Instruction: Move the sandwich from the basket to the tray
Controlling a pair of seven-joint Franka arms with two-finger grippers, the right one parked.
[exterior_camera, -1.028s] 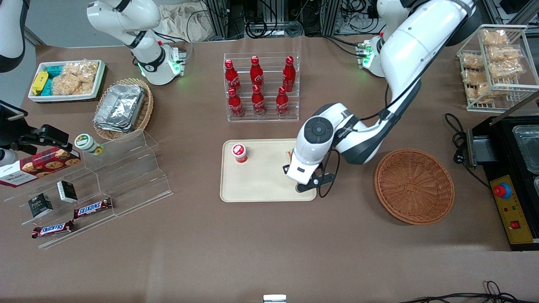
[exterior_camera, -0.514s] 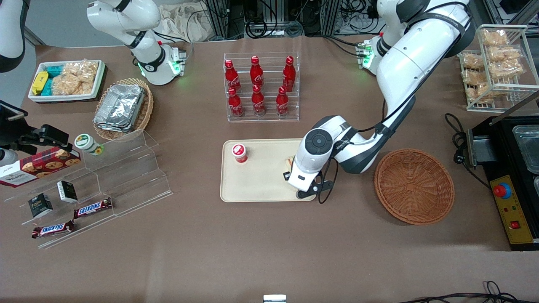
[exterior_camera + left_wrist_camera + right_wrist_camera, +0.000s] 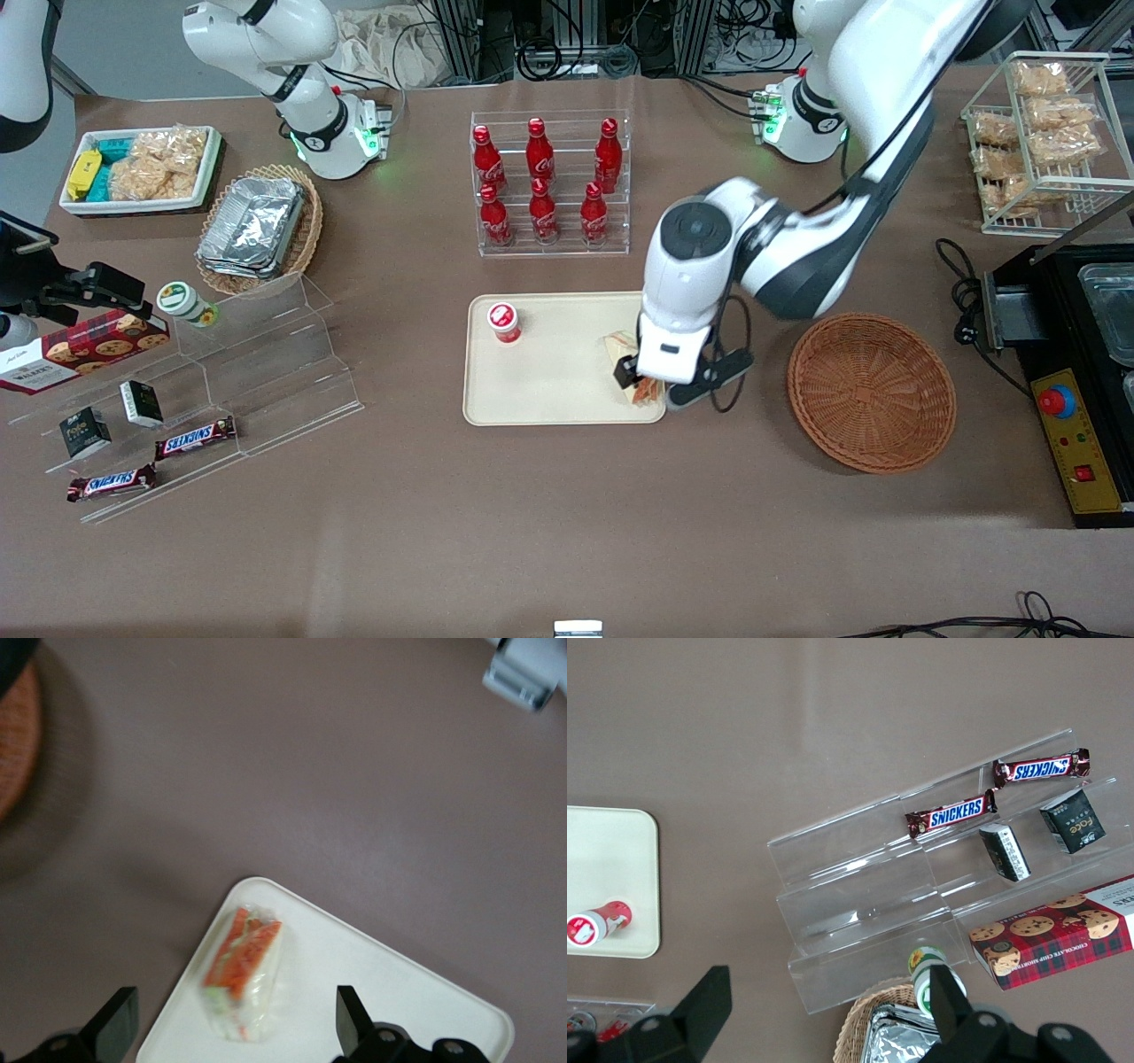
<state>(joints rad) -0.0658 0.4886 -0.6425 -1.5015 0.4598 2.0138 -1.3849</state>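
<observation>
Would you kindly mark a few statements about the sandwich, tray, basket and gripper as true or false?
1. The sandwich lies on the tray. True.
2. The gripper is clamped on the sandwich. False: its fingers stand open, apart from the sandwich, above it.
3. The basket holds a sandwich. False: nothing shows in it.
4. A red-capped cup stands on the tray, apart from the sandwich. True.
5. The sandwich sits at the tray's middle. False: it lies near the corner toward the basket, nearer the front camera than the cup.
</observation>
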